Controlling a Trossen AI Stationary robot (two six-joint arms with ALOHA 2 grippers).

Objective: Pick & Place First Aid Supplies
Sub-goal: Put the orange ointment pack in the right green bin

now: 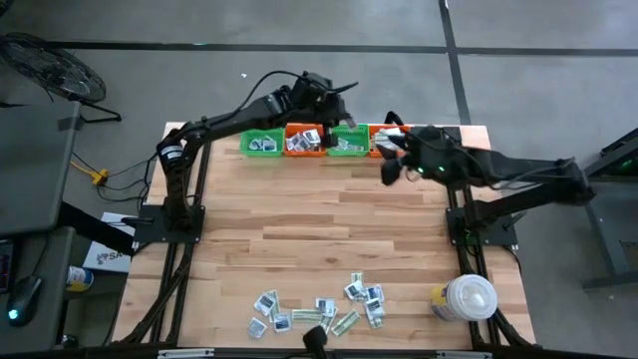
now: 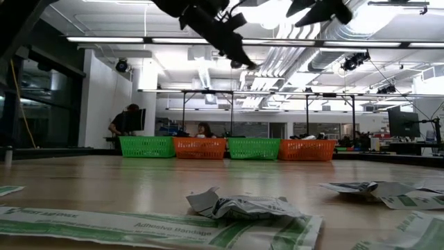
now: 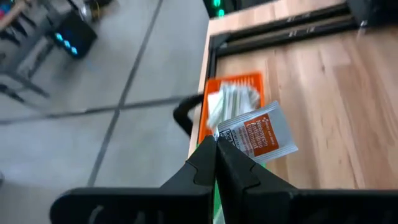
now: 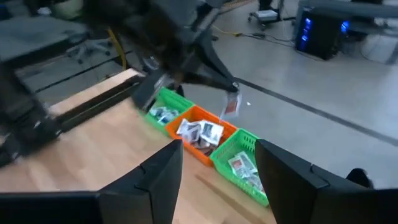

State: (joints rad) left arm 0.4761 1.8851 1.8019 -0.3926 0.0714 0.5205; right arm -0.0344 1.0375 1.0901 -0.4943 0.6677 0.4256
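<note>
First aid packets (image 1: 319, 309), white squares and pale-green strips, lie scattered on the near part of the wooden table (image 1: 319, 229), with a white lidded container (image 1: 469, 297) near them at the table's right edge. Along the far edge stands a row of green and orange baskets (image 1: 304, 141) already holding packets. Above that row, the left gripper (image 3: 216, 142) is pressed together on one white packet with an orange label (image 3: 261, 134), while the right gripper (image 1: 391, 165) hangs with fingers spread, nothing between them, at the row's right end.

Two dark, jointed arms carry black cables; each claw (image 3: 216, 152) has tapered black fingers.
</note>
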